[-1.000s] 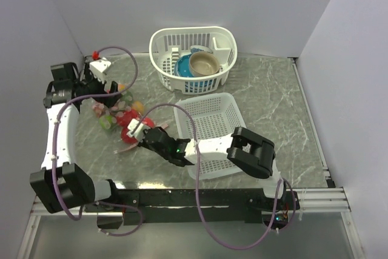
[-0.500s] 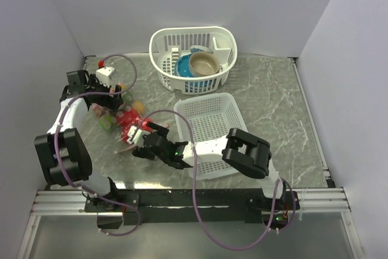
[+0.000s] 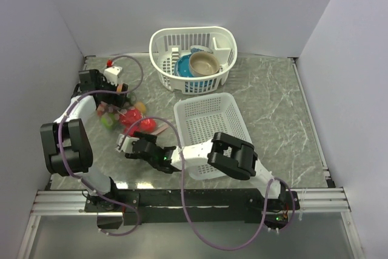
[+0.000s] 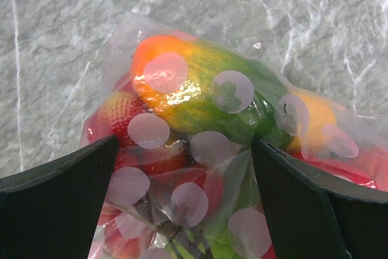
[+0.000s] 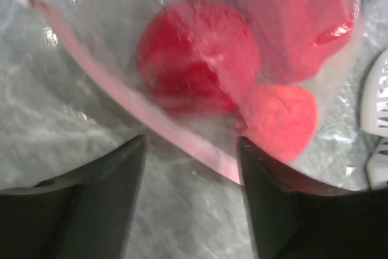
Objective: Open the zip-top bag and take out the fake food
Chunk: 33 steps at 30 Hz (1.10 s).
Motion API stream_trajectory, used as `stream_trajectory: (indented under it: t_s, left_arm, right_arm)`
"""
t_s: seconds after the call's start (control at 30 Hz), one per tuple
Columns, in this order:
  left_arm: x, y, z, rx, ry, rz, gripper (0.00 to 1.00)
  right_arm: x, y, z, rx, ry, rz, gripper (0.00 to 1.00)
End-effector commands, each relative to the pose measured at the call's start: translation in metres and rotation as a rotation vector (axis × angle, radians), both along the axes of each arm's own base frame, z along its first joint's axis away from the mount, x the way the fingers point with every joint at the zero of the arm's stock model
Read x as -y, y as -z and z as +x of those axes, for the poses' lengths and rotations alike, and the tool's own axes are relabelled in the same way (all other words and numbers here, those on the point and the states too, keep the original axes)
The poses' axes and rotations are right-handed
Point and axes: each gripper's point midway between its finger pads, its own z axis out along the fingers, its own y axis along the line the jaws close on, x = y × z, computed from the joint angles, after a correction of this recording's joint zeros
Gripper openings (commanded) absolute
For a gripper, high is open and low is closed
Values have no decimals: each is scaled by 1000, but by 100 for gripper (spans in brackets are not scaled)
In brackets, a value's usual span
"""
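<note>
The zip-top bag [image 3: 125, 119] lies on the marble table at the left, full of fake food. In the left wrist view the clear, dotted bag [image 4: 182, 131] holds an orange-green fruit [image 4: 200, 92], strawberries and green pieces. My left gripper [image 3: 113, 94] is open at the bag's far end, and its fingers [image 4: 60, 198] straddle the bag. My right gripper [image 3: 130, 144] is open at the bag's near edge. In the right wrist view the pink zip strip [image 5: 151, 122] runs between its fingers [image 5: 91, 192], with red fruits [image 5: 197, 53] behind the plastic.
A white mesh basket [image 3: 206, 99] stands right of the bag, under my right arm; its edge shows in the right wrist view [image 5: 377, 101]. A round white basket [image 3: 161, 44] at the back holds a blue bowl [image 3: 182, 68] and a tan bowl [image 3: 204, 63]. A wall runs close along the left.
My left gripper has moved down, onto the bag's far end. My right gripper has moved down at the bag's near edge. The bag has shifted slightly.
</note>
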Motion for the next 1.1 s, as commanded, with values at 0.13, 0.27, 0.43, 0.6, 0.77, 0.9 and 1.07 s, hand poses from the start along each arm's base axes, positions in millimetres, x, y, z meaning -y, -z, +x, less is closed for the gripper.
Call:
stream_trajectory:
  t_s: [0.13, 0.27, 0.43, 0.6, 0.77, 0.9, 1.07]
  left_arm:
    - [19, 6, -12, -28, 93, -1, 99]
    - [17, -6, -13, -40, 93, 7, 99]
    - [8, -112, -16, 109, 124, -128, 99]
    - [9, -195, -45, 227, 146, -295, 99]
    - [34, -230, -98, 294, 255, -344, 99]
    - [54, -252, -143, 386, 406, -329, 99]
    - [63, -276, -161, 453, 492, -332, 99]
  right_arm:
    - [-16, -4, 6, 0, 23, 53, 16]
    - [-11, -9, 4, -33, 32, 73, 0]
    - [-4, -55, 14, -91, 39, 162, 0]
    - [4, -108, 32, -231, 27, 226, 0]
    - [5, -179, 44, -249, -8, 299, 0]
    - [12, -209, 58, -243, 11, 342, 0]
    - [21, -236, 81, -244, 53, 396, 0]
